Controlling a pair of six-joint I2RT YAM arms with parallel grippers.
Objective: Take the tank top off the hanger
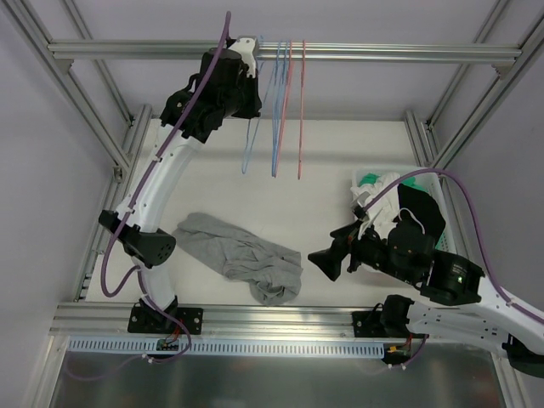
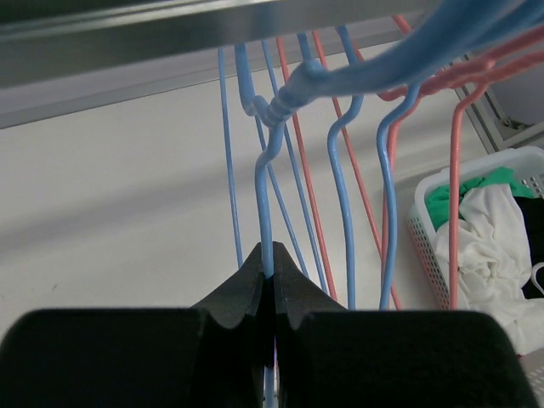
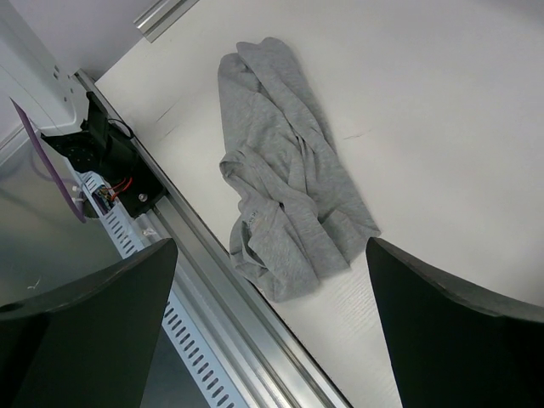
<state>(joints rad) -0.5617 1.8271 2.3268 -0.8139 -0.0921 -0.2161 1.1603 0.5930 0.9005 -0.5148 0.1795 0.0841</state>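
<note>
Tank top is off the hanger, crumpled on the table, not in either claw.

Left claw (image 2: 272, 255) is up at the rail (image 1: 382, 53), clenched on the wire of a blue hanger (image 2: 265, 204). The grey tank top (image 1: 242, 255) lies on the table (image 1: 340, 153) well below that claw, toward the arm bases. My right claw (image 1: 327, 262) is released with its fingers wide. It points at the tank top's right end, near it but apart. The basket (image 1: 427, 175) of clothes sits behind that claw.
</note>
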